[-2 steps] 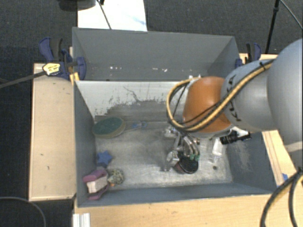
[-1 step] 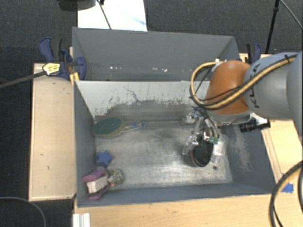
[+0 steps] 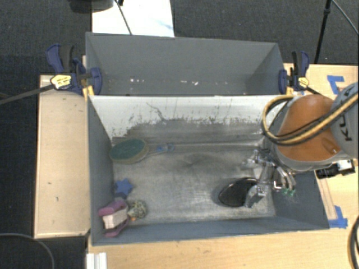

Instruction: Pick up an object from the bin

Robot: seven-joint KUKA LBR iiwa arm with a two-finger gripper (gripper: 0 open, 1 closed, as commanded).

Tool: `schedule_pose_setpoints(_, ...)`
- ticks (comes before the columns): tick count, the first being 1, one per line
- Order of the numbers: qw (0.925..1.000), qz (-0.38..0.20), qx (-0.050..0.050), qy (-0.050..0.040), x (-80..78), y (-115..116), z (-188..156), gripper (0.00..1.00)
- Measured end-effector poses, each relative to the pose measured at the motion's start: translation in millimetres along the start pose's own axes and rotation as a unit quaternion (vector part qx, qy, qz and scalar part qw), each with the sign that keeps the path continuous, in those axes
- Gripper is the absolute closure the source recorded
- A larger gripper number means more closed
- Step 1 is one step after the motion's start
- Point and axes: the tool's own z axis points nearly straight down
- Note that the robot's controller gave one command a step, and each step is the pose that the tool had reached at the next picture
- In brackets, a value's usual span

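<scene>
The grey metal bin holds a flat black oval object near its front right corner. The gripper is at that object's right edge, and its opening cannot be told. A round green brush lies by the left wall. A small heap of pink, blue and speckled things sits in the front left corner.

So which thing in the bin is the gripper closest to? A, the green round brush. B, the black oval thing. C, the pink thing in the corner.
B: the gripper is right at the right edge of the black oval thing, on the right side of the bin.
</scene>
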Motion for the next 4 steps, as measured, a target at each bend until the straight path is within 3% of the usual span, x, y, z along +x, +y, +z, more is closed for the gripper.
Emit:
schedule_pose_setpoints(1, 0.9898, -0.142, -0.001, -0.0049, -6.2, 9, 29, 0.00)
schedule_pose_setpoints(2, 0.9902, -0.140, -0.001, -0.0034, -7.3, 9, 28, 0.00)
schedule_pose_setpoints(3, 0.9904, -0.138, -0.001, -0.0046, -8.3, 8, 26, 1.00)
schedule_pose_setpoints(4, 0.9911, -0.133, -0.001, -0.0054, -10.4, 8, -50, 1.00)
